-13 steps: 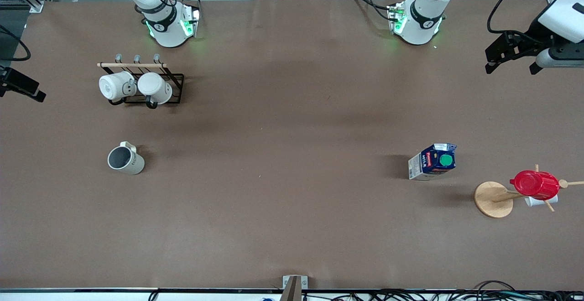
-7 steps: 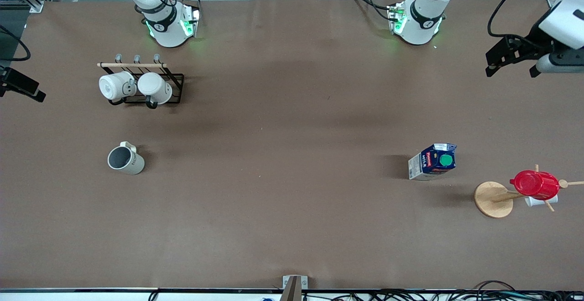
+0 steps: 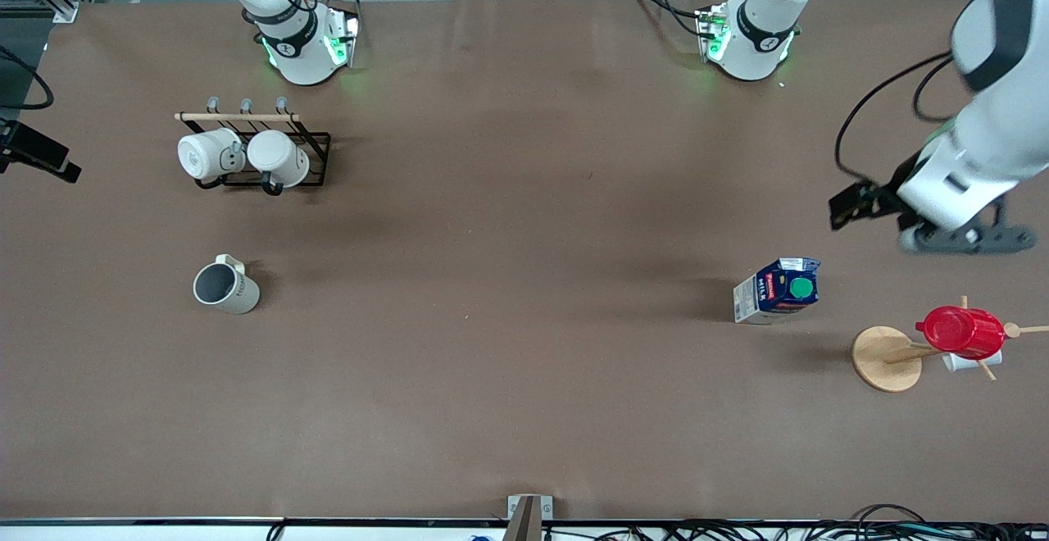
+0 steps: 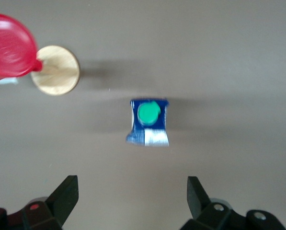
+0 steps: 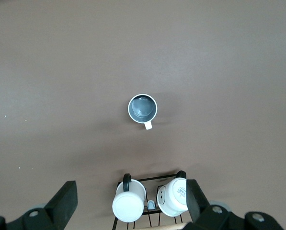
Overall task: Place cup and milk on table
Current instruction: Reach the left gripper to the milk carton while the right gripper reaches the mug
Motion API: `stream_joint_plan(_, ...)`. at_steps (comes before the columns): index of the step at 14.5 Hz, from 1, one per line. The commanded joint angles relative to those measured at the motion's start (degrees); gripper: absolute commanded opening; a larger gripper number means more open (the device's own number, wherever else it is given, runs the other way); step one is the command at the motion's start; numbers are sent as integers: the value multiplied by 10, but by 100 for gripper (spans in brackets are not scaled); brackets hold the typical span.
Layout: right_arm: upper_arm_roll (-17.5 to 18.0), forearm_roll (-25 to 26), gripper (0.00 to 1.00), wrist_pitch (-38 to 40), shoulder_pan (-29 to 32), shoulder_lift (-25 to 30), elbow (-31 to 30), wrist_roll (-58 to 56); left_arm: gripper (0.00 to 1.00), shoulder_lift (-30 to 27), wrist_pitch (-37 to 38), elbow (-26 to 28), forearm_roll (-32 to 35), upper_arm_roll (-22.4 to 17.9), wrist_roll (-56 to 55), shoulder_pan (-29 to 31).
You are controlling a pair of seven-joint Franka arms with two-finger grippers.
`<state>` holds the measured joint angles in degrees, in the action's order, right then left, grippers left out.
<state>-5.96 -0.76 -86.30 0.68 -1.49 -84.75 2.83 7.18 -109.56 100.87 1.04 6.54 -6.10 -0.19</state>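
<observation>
The cup (image 3: 225,287), off-white with a dark grey inside, stands upright on the brown table (image 3: 524,197) toward the right arm's end; it also shows in the right wrist view (image 5: 143,107). The milk (image 3: 778,289), a dark blue carton with a green cap, stands toward the left arm's end and shows in the left wrist view (image 4: 149,122). My left gripper (image 3: 963,238) is open and empty over bare table beside the milk, apart from it; its own view (image 4: 131,184) shows the jaws wide. My right gripper (image 5: 130,191) is open and empty, high over the mug rack.
A black wire rack (image 3: 315,143) holds two white mugs (image 3: 205,154) near the right arm's base, farther from the front camera than the cup. A wooden mug tree (image 3: 885,358) with a red cup (image 3: 963,332) stands beside the milk, nearer the front camera.
My left arm has swung down from the table's corner near its base to a spot over the table close to the milk. The cup, the milk and the racks have not moved.
</observation>
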Motion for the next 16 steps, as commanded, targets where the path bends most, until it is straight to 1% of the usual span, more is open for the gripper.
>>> stream_joint_plan(1, 2, -11, 100, -11, 10, 12, -19, -7, 100, 38, -72, 31, 16, -1, -19, -2)
stream_joint_plan(3, 2, -11, 100, -31, 10, -1, -27, -21, 100, 72, -99, 30, 16, 0, -20, -3)
stream_joint_plan(4, 2, -11, 100, -53, 10, -2, -46, -33, 100, 85, -111, 30, 17, 0, -20, -3)
stream_joint_plan(6, 2, -11, 100, -111, 11, -2, -110, -36, 100, 99, -116, 29, 17, 0, -20, -8)
stream_joint_plan(8, 2, -10, 100, -195, 10, -4, -178, -37, 100, 107, -116, 33, 17, 0, -20, -8)
stream_joint_plan(9, 2, -11, 100, -241, 12, -15, -211, -52, 100, 109, -116, 35, 17, 0, -20, -7)
stream_joint_plan(10, 2, -11, 100, -279, 15, -30, -232, -73, 100, 116, -116, 35, 16, 0, -21, -6)
stream_joint_plan(11, 2, -12, 100, -307, 29, -49, -243, -84, 100, 123, -116, 35, 17, 0, -21, -6)
stream_joint_plan(12, 3, -12, 100, -319, 35, -69, -244, -91, 97, 126, -116, 34, 16, 0, -21, -6)
stream_joint_plan(13, 3, -13, 100, -327, 36, -86, -244, -97, 85, 126, -117, 34, 16, 0, -21, -8)
stream_joint_plan(14, 3, -13, 100, -341, 36, -101, -244, -101, 69, 126, -117, 35, 16, 0, -23, -9)
stream_joint_plan(15, 3, -13, 100, -361, 40, -124, -245, -118, 56, 126, -116, 35, 16, 0, -30, -9)
stream_joint_plan(16, 4, -14, 100, -381, 46, -147, -246, -141, 47, 126, -116, 34, 16, 0, -35, -10)
